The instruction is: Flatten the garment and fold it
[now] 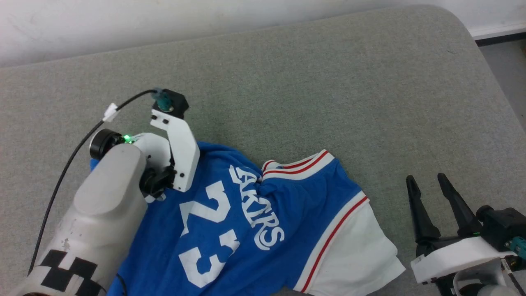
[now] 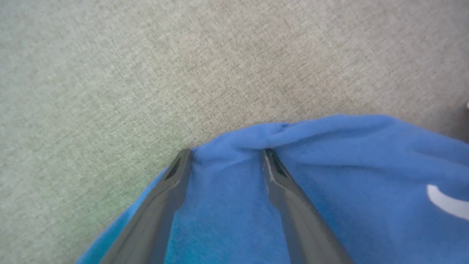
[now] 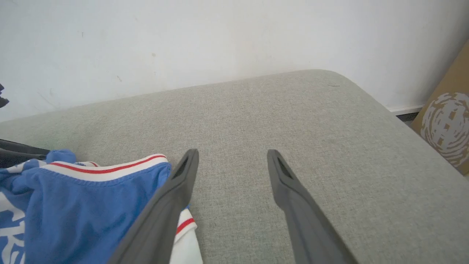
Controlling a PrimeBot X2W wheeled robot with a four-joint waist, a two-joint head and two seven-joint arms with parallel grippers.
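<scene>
The garment (image 1: 296, 205) reads "LAKERS" and "23" in white

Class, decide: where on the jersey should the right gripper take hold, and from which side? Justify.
Probably the white sleeve of the jersey, at its outer hem, coming from the right: that edge lies free on the cushion nearest the open right gripper, while the chest is bunched.

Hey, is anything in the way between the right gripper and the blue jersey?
Nothing visible. Only bare grey cushion lies between the open right gripper and the jersey, nearest its white sleeve. The left gripper sits at the blue fabric's edge, fingers open.
</scene>
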